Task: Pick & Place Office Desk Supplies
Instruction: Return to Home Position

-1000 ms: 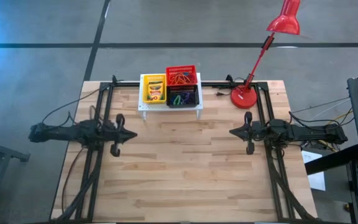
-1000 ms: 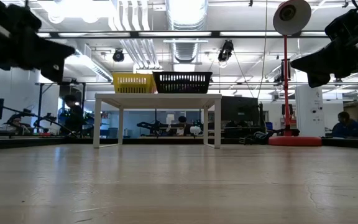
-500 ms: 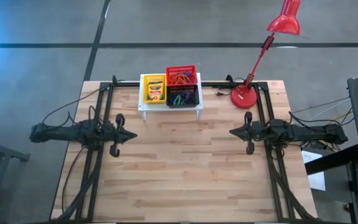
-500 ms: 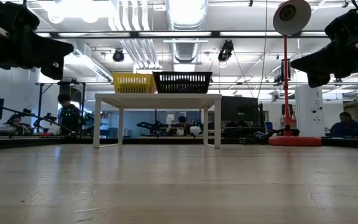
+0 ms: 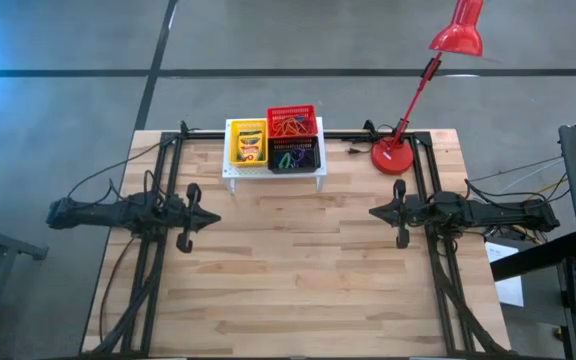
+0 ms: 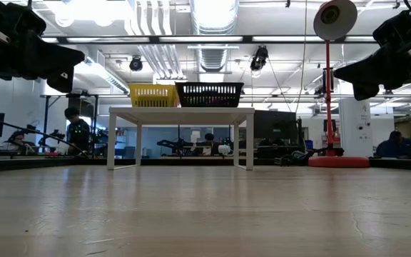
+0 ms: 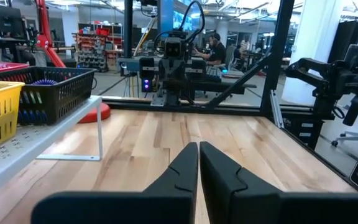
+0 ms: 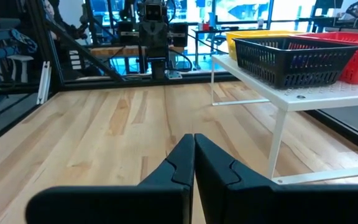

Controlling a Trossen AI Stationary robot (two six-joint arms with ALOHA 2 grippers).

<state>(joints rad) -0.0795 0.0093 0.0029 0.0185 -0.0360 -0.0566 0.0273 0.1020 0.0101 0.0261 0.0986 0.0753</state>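
A white perforated stand (image 5: 273, 172) stands on its legs at the table's far middle. On it sit a yellow basket (image 5: 248, 144) holding yellow-and-green crayon boxes (image 5: 249, 150), a red basket (image 5: 292, 122) with orange and red elastic loops, and a black basket (image 5: 296, 156) with mixed coloured loops. My left gripper (image 5: 216, 214) hovers level over the table's left part, shut and holding nothing, its fingers (image 7: 185, 163) side by side. My right gripper (image 5: 372, 211) hovers level over the right part, also shut and holding nothing, pointing at the left one.
A red desk lamp stands with its base (image 5: 393, 156) at the far right of the table, its head (image 5: 458, 32) leaning out beyond the far edge. Black frame rails (image 5: 168, 180) run along both sides. Bare wood (image 5: 293, 260) lies between the arms and the near edge.
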